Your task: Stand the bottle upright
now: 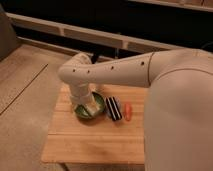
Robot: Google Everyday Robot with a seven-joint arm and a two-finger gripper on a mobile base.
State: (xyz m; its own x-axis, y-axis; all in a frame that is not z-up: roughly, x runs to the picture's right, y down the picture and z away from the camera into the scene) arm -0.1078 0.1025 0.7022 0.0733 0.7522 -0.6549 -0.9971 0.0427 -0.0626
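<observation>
Camera view: from the left of the wooden table (65, 145), we see the arm (110, 70) bend down to the claw (85, 101), which hangs over the green bowl (80, 112) toward the table's twelve o'clock edge. Whether the claw is apart or clamped we cannot tell, because the wrist hides it. The bottle (94, 107) shows as a pale shape in the bowl, right under the claw and not clearly upright. At the bowl's three o'clock lies the striped block (114, 108), then a small orange thing (128, 111). We judge this a pause before the grasping step. Next calls for a firm hold, a lift clear of the rim, and a turn to vertical.
</observation>
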